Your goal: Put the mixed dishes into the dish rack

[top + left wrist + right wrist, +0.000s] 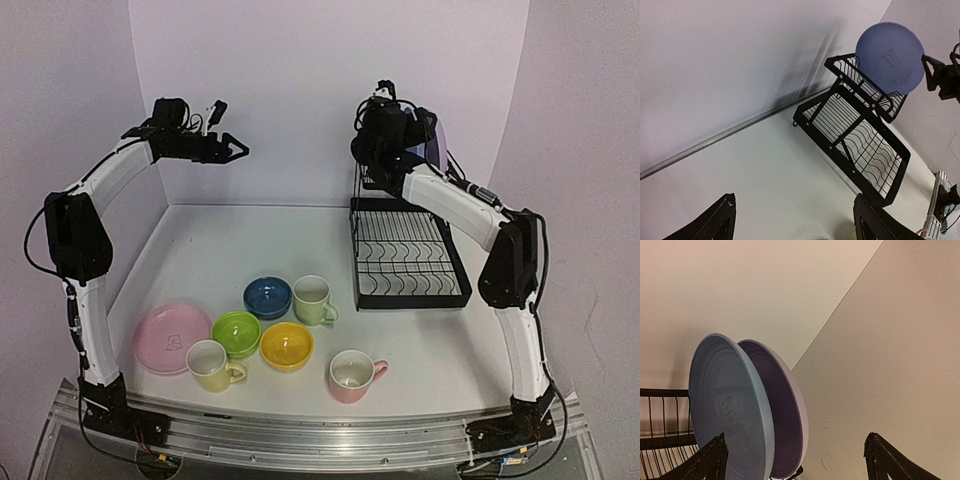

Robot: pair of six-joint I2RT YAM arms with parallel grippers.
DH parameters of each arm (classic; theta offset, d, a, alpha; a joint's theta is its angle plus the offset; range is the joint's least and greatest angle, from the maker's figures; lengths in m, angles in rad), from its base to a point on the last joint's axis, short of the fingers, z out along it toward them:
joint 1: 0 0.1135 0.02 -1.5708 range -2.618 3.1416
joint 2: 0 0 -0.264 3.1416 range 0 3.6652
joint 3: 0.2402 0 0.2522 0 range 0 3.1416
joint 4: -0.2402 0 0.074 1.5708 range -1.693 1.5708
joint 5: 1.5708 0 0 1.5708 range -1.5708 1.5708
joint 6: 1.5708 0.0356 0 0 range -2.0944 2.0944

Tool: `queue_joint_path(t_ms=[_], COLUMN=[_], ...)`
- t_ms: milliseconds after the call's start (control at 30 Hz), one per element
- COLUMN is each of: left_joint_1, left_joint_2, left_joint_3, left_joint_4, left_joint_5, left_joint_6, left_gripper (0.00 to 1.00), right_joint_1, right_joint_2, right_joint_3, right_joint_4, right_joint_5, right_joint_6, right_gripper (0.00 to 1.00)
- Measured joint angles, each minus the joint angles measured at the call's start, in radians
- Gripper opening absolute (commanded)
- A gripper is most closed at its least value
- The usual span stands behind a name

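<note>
The blue plate [725, 400] and lilac plate [787, 410] stand on edge in the dish rack's [410, 255] upper shelf [880, 102]. The right claw [797, 457] — spread, empty — hovers just beside them; a careless swing could topple both. The left claw [795, 217], also spread, hangs well apart.

Blue plate [725, 400], lilac plate [782, 415]: bottoms cut by right wrist frame edge. From above, blue plate mostly behind right arm [450, 200].

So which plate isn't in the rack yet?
The glossy pink ceramic plate, flat on the table; the blue plate and lilac plate stand in the black wire rack.
</note>
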Motion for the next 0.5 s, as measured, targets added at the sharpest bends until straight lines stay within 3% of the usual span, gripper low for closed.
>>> queue_joint_path(t_ms=[300,433,500], left_joint_1=[0.0,0.0,0.001], left_joint_2=[-0.004,-0.004,-0.005], left_joint_3=[-0.175,-0.188,-0.188], left_joint_4=[-0.122,-0.206,-0.294], left_joint_5=[-0.008,-0.005,0.001], left_joint_6=[0.12,0.244,0.374], left_gripper=[0.84,0.84,0.85], right_joint_1=[0.04,0.066,0.085], right_joint_2=[-0.073,-0.121,-0.152], right_joint_3=[0.006,0.004,-0.011], right_joint_4=[0.0,0.002,0.004], right_joint_5=[0.0,-0.018,-0.044], right_joint_6=[-0.05,-0.064,-0.07], right_gripper=[0.93,0.95,0.96])
